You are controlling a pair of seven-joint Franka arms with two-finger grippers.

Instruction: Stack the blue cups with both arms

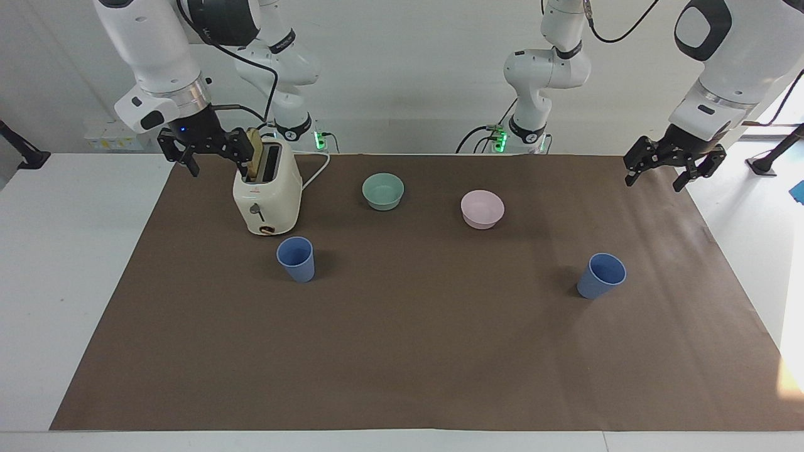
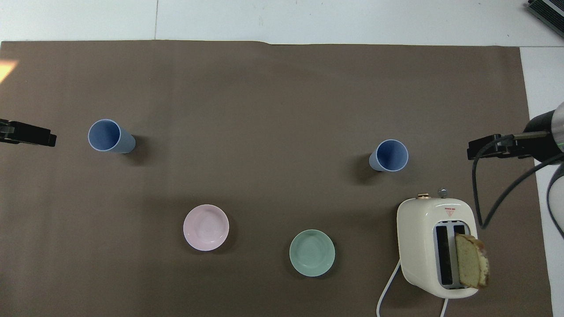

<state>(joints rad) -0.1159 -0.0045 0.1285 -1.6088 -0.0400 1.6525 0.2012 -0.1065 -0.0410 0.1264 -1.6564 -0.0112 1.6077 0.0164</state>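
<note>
Blue cups stand upright and well apart on a wide brown paper sheet (image 1: 402,351) that covers most of the white bench (image 1: 75,282); the sheet lies flat and matte, with a long bare stretch between the cups and its edge farthest from the robots. The cream toaster (image 1: 267,194), glossy and round-cornered, holds a slice of bread (image 1: 253,160) in one slot. The right tool (image 1: 207,154) hangs in the air just beside that toaster, over the sheet's edge at the right arm's end, its fingers apart and holding nothing. The left tool (image 1: 672,164) hangs over the sheet's edge at the left arm's end, fingers spread, also holding nothing. Two shallow round bowls, one mint-green (image 1: 383,190) and one pink (image 1: 482,208), sit between the tools. One blue cup (image 1: 296,258), a smooth tapered tumbler, stands close in front of the toaster, below the right tool; the other blue cup (image 1: 602,275) stands alone toward the left tool's end, with open sheet all round it.
</note>
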